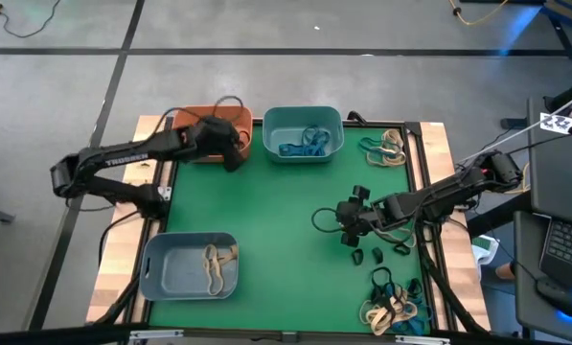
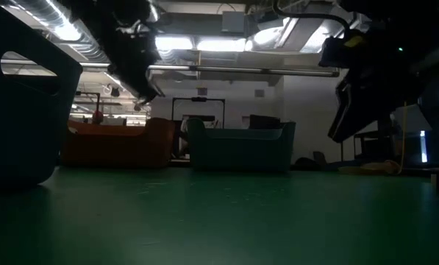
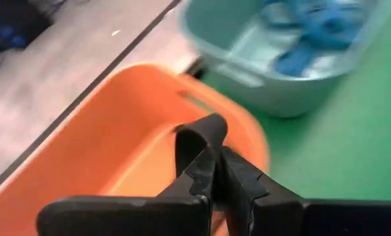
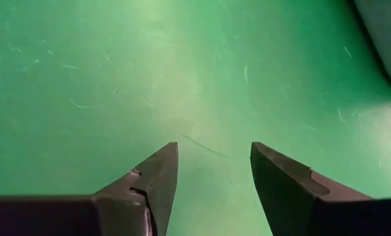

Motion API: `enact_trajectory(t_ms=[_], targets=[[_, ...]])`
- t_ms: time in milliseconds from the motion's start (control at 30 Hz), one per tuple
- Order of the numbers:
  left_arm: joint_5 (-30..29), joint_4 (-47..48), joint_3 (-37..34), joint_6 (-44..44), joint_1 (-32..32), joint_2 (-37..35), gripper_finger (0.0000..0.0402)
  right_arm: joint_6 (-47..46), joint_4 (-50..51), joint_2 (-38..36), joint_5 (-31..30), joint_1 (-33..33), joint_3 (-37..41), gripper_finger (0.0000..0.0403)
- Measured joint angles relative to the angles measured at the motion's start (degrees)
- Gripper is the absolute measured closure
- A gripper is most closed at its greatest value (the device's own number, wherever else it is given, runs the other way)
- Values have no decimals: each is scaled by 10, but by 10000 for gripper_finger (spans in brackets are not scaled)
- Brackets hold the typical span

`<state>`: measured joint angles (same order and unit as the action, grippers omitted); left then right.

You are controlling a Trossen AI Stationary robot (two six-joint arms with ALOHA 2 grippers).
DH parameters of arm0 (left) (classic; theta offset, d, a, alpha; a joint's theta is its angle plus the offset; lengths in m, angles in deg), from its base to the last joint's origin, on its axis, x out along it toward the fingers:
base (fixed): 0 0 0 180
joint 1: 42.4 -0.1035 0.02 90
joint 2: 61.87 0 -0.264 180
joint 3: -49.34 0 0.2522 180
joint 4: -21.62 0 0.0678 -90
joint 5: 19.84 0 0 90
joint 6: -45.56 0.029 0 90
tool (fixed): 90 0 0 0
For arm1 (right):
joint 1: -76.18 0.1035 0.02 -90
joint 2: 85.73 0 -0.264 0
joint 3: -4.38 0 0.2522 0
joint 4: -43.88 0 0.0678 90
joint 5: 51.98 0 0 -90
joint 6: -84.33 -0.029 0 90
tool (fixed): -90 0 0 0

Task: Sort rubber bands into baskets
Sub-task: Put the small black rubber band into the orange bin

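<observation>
Three baskets sit on the green counter: the orange basket at the far left, the teal basket just beside it, and the grey-blue basket at the near left.

Left gripper: the fingers are pressed together with no gap, and a black rubber band is pinched between them. In the high view this gripper hangs at the near rim of the orange basket, close to the gap between that basket and the teal one. The left wrist view shows the closed tips over the orange basket's edge.

Right gripper: the fingers stand well apart, bare green surface visible between them, holding nothing. In the high view this gripper is over the right half of the counter, pointing toward the centre.

Rubber bands: blue ones lie in the teal basket; tan ones lie in the grey-blue basket. Whether the orange basket holds any cannot be told, as the arm covers it. Unsorted bands lie along the right edge: a mixed cluster at the far right corner, another pile at the near right corner, and a few black ones just beside the right gripper. A thin black loop next to the right fingers is that gripper's own cable.
</observation>
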<state>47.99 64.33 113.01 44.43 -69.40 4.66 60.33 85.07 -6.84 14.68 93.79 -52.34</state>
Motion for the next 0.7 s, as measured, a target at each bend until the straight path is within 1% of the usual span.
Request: enact_trajectory(t_ms=[133, 300, 367, 433, 600, 700], targets=[[0, 9, 0, 24, -57, 6, 387, -2, -3, 0, 0, 0, 0, 212], [0, 6, 0, 25, -94, 10, 385, -6, -7, 0, 0, 0, 0, 212], [3, 11, 0, 21, -103, 9, 375, -11, -6, 0, 0, 0, 0, 212], [5, 27, 0, 17, -111, 9, 356, -12, -6, 0, 0, 0, 0, 212], [6, 61, 1, 10, -122, 9, 287, -12, -6, 0, 0, 0, 0, 212], [8, 127, 25, -11, -121, 9, 257, -12, -6, 0, 0, 0, 0, 212]])
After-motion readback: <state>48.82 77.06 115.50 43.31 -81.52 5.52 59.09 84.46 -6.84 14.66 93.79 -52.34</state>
